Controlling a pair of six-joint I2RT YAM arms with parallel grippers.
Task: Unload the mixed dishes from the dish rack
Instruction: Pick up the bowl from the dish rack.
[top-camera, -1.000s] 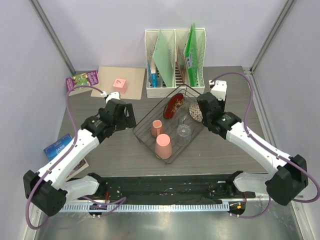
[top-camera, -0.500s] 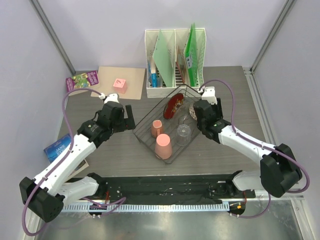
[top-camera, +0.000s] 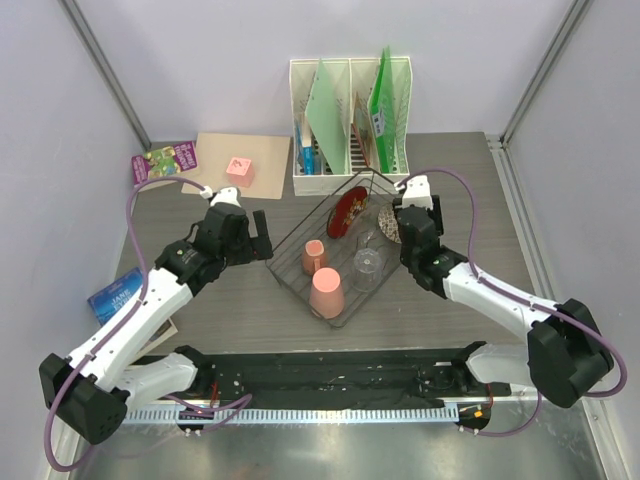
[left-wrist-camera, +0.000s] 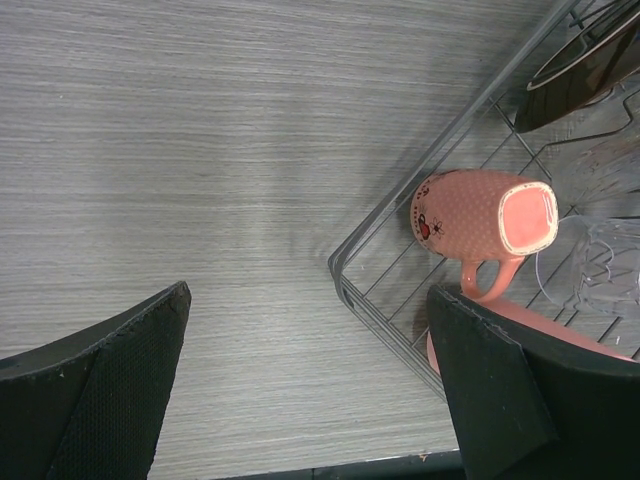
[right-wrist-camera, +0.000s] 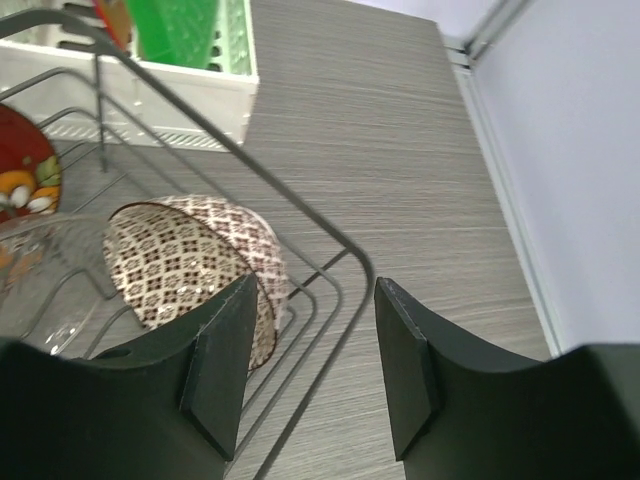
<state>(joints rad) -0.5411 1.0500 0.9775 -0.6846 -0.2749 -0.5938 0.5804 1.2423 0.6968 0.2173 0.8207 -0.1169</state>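
The black wire dish rack (top-camera: 291, 268) sits mid-table. It holds a red flowered plate (top-camera: 347, 212) on edge, a small pink cup (top-camera: 314, 256) upside down, a larger pink cup (top-camera: 327, 293) upside down, a clear glass (top-camera: 367, 265) and a brown-patterned bowl (top-camera: 388, 226). My left gripper (top-camera: 257, 234) is open and empty just outside the rack's left corner (left-wrist-camera: 345, 272), with the small pink cup (left-wrist-camera: 480, 215) ahead of it. My right gripper (right-wrist-camera: 315, 300) is open and straddles the rack's right rim wire (right-wrist-camera: 300, 210). Its inner finger is beside the bowl (right-wrist-camera: 185, 255).
A white file holder (top-camera: 350, 125) with green folders stands behind the rack and shows in the right wrist view (right-wrist-camera: 150, 80). A pink cube (top-camera: 239, 170) on a tan sheet, a purple card (top-camera: 165, 160) and a blue booklet (top-camera: 115, 292) lie on the left side.
My right gripper has swung a little left and down at the rack's right corner by the bowl. My left gripper has stayed almost still by the rack's left corner. The dishes have not moved.
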